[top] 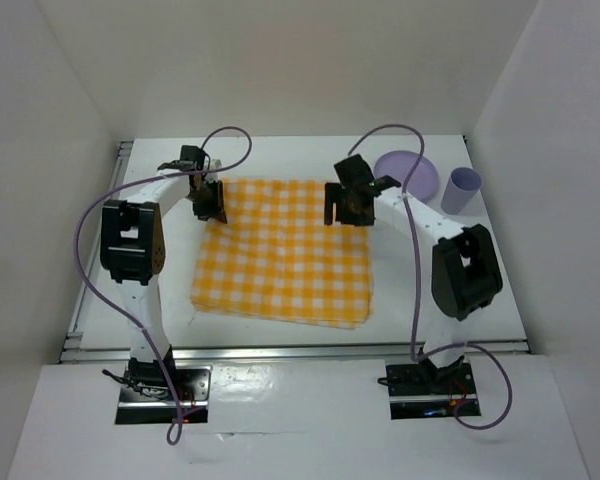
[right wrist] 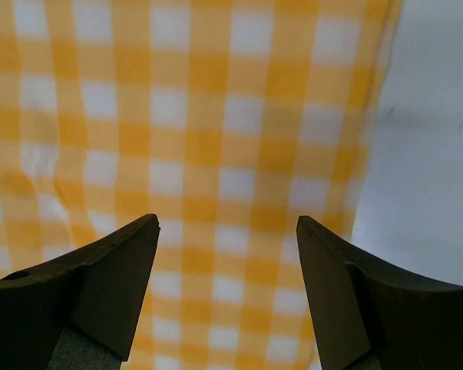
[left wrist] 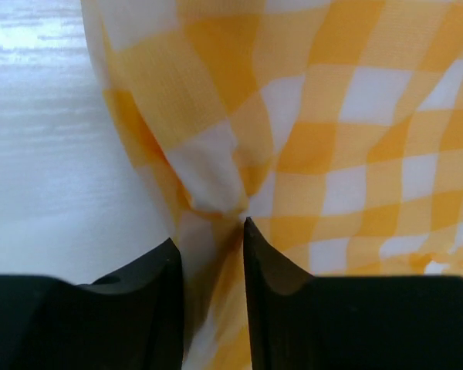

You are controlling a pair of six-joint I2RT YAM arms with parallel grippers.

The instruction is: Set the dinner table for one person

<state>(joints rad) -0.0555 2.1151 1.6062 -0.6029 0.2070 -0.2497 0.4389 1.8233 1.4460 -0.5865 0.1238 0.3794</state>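
We look down on a white dinner table with white walls on three sides. An orange-and-white checked cloth lies around the middle of it. Stacked edges at the cloth's near right corner suggest it is folded in layers. A purple plate and a purple cup stand near the table's far right corner, the cup just beside the plate and both off the cloth.

The left gripper is at the cloth's far left corner. Its wrist camera shows the jaws drawn narrow, with a bunched fold of fabric pinched between them. The right gripper hangs over the cloth's far right corner with its jaws wide and nothing between them. Its wrist camera shows flat checks below and bare table to the right. We cannot tell whether the fingertips touch the fabric.

We judge that the step in hand is spreading the cloth and that the task is at an early stage, since plate and cup are not yet set in place. The next move calls for the right jaws to come down and close on the near right corner, catching the same layers the left holds. Both arms can then draw the cloth out evenly.
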